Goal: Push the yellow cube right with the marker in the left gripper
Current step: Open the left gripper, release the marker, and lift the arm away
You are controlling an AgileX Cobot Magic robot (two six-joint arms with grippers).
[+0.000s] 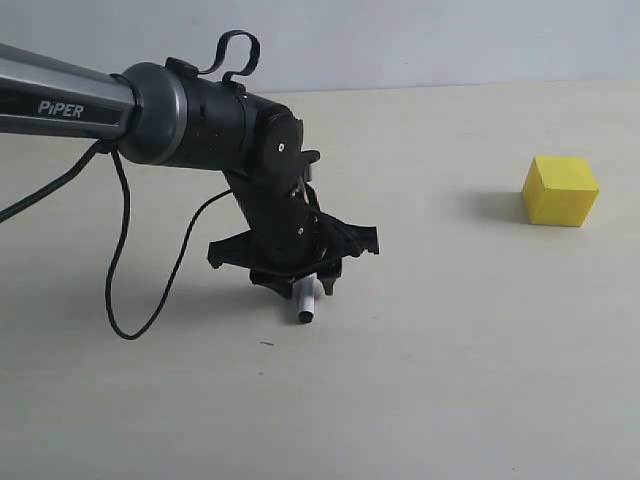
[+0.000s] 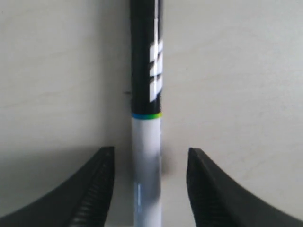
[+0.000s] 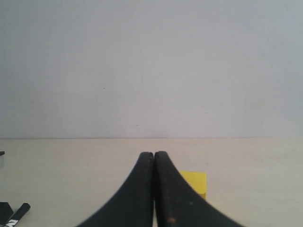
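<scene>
The pale bench (image 1: 480, 380) fills the scene. Over its left half reaches the grey left arm (image 1: 60, 100) marked "PIPER", a black cable (image 1: 120, 280) looping down beside it. The arm bends down to the left pincer (image 1: 296, 272), held low over the bench. In the left wrist view its ribbed fingers (image 2: 97, 189) are spread, with a gap of bench showing on either side of the marker, so neither fingertip presses it there. The right pincer (image 3: 154, 158) has its two fingers pressed together, with nothing between them.

The yellow cube (image 1: 560, 190) sits on the bench far to the right, well apart from the left pincer. The marker (image 1: 307, 303) pokes out below that pincer – white barrel, then a thin blue-green ring and a black part with white marks. The marker lies flat on the bench.
</scene>
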